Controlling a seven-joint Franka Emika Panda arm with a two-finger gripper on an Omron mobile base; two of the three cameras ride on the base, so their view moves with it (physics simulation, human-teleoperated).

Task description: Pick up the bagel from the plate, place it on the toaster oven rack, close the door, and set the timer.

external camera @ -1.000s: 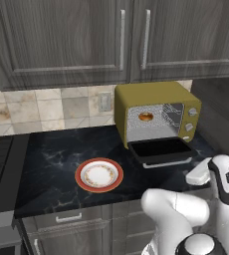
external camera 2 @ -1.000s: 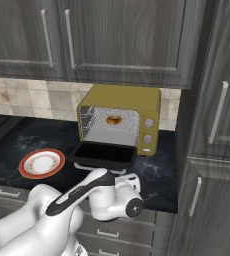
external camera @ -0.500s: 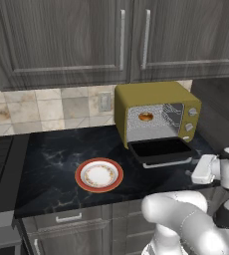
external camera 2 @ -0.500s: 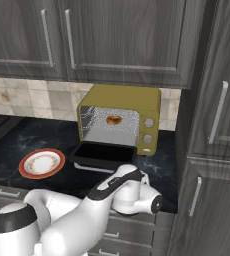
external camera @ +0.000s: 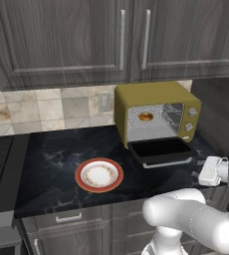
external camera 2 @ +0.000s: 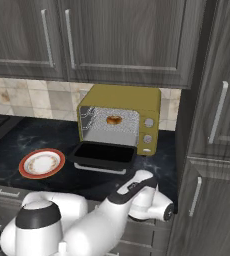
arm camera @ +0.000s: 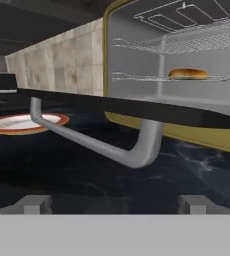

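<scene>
Below the dark glass door's [arm camera: 137, 111] silver bar handle [arm camera: 94, 142], I keep my empty, wide-spread gripper [arm camera: 114, 204] low, angled to the door; contact looks unmade.

The arm [external camera 2: 122, 205] was swung lower and further right than a second earlier, down in front of the counter edge. The gripper [arm camera: 114, 202] was thereby brought level with the door [arm camera: 137, 112], whose handle [arm camera: 94, 142] lay just ahead of the open fingertips [arm camera: 34, 204].
</scene>
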